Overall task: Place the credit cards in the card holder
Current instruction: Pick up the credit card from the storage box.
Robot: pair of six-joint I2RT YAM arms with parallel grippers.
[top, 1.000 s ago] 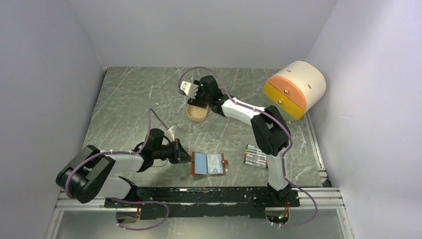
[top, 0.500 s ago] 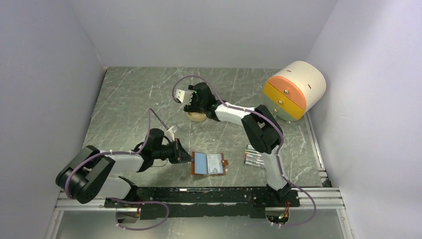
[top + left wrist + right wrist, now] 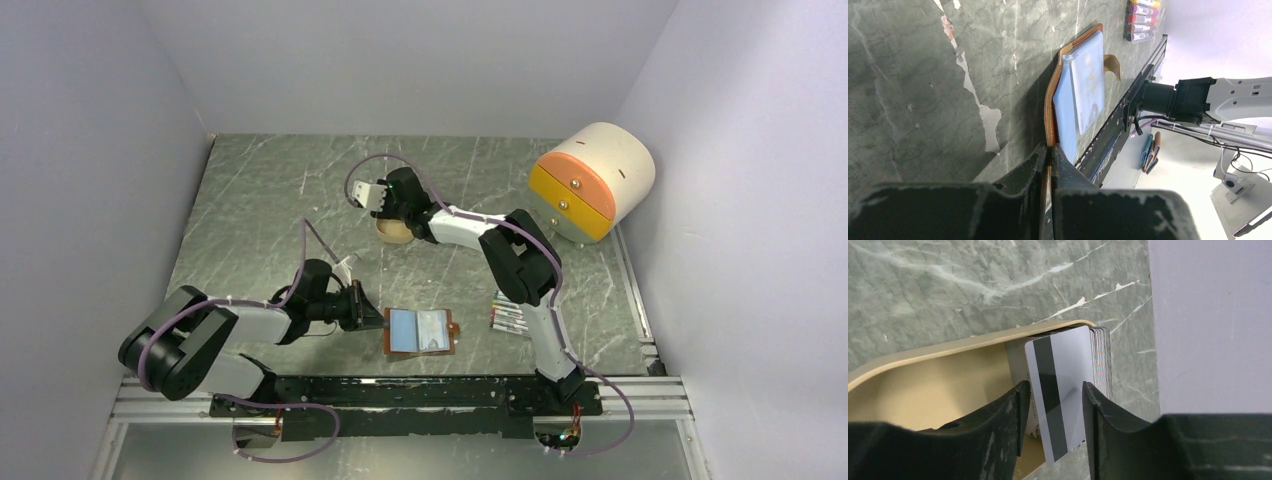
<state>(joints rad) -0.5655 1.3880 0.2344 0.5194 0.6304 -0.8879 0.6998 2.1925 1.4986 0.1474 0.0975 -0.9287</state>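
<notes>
Left pincer (image 3: 1049, 150): pressed shut on holder (image 3: 421, 330) edge; holder open on table (image 3: 260, 200).
Right pincer (image 3: 1055, 385): over tray (image 3: 948, 347); spread astride a card (image 3: 1060, 370); no pinch yet.
Meaning: pick imminent.

Top view: the whole table (image 3: 250, 200) is seen from high behind its near edge, facing down and forward. Left wrist view: the card holder (image 3: 1050, 107) is seen close, low along the tabletop. Right wrist view: the tray (image 3: 923, 375) is seen close, from above. Both are shared with the top view.
</notes>
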